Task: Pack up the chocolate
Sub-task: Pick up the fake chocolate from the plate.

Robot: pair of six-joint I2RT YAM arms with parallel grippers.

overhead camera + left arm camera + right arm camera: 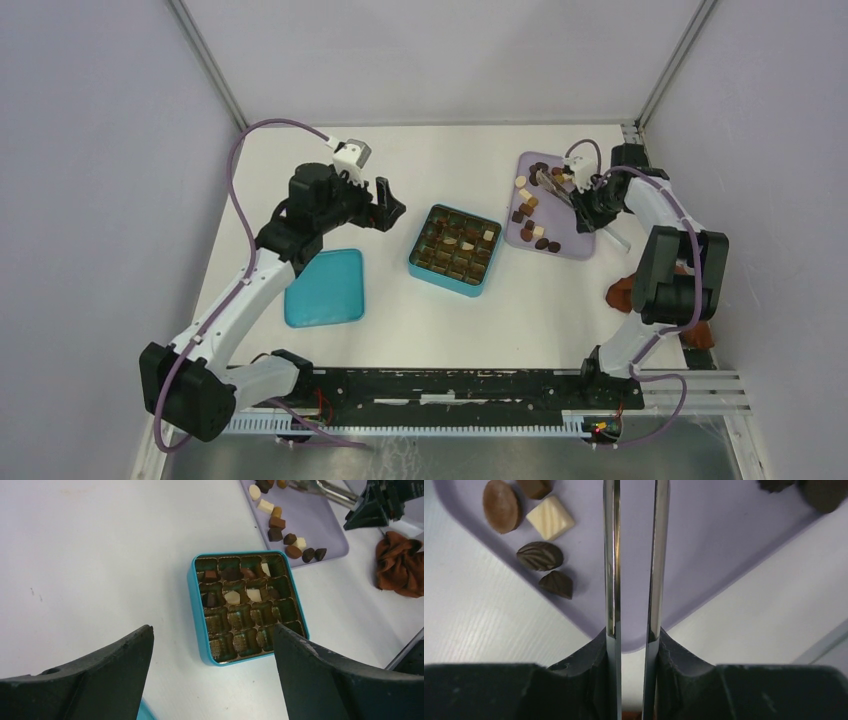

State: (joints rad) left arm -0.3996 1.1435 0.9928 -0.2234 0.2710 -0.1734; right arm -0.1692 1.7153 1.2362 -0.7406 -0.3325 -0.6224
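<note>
Jaws first: the right jaws hover over the one lilac tray (724, 555) at the worktop's (450, 320) far right corner, and the left jaws gape empty to the left of the one teal box (196, 615) mid-worktop. The right jaws grip one pair of metal tongs (611, 555). Half done, I'd say: about eight chocolates (232, 597) fill two rows of sixteen cells (245, 642) (one's unclear), eight cells bare, well over a dozen left on the tray.

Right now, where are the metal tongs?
In the top view, the metal tongs are on the right side, clamped in the right gripper, reaching over the lavender tray of loose chocolate, right of the teal box.
</note>
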